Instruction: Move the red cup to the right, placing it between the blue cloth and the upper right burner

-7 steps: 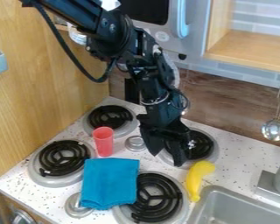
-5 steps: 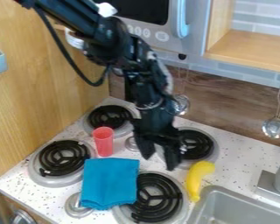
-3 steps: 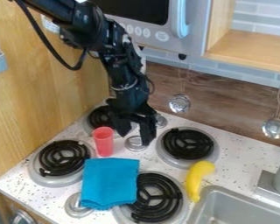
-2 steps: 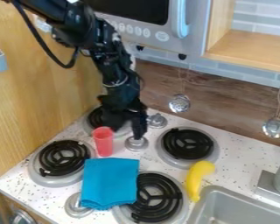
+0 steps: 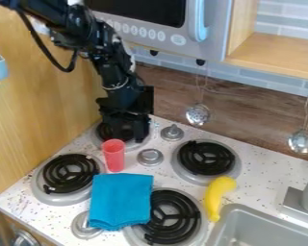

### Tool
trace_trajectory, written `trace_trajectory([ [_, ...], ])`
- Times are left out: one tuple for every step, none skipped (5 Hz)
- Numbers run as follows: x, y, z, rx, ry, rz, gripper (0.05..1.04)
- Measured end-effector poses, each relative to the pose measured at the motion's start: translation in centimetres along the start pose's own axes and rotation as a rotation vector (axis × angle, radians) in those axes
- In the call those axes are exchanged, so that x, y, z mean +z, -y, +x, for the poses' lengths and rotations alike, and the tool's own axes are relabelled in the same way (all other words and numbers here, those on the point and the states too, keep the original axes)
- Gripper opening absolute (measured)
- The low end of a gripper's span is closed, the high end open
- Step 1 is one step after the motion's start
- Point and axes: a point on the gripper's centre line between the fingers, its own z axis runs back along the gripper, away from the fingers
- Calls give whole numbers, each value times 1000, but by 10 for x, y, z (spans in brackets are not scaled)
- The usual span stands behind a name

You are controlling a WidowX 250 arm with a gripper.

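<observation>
We see the arm [image 5: 110,55] slant down from the upper left, its gripper [image 5: 128,136] pointing downward over the back-left burner [image 5: 104,131]; we cannot tell whether it is open or closed. The red cup [image 5: 114,156] stands upright just in front.

Red Cup Stands Tall on the Stovetop!

And here's the red cup [image 5: 115,157], plain and slightly see-through, narrowing towards its base! It's upright, mouth up, on the speckled white stovetop [image 5: 39,210], right between the coiled burner [image 5: 69,171] at left and the round metal knob [image 5: 150,157], just beyond the folded blue cloth [image 5: 121,201]!
</observation>
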Motion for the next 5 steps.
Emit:
trace_trajectory([
  [-13, -14, 1, 32, -9, 22, 1001],
  [-27, -19, 6, 35, -16, 43, 1001],
  [-33, -22, 9, 30, -22, 49, 1001],
  [-49, -25, 3, 30, -56, 60, 965],
  [-55, -28, 3, 42, -65, 67, 671],
])
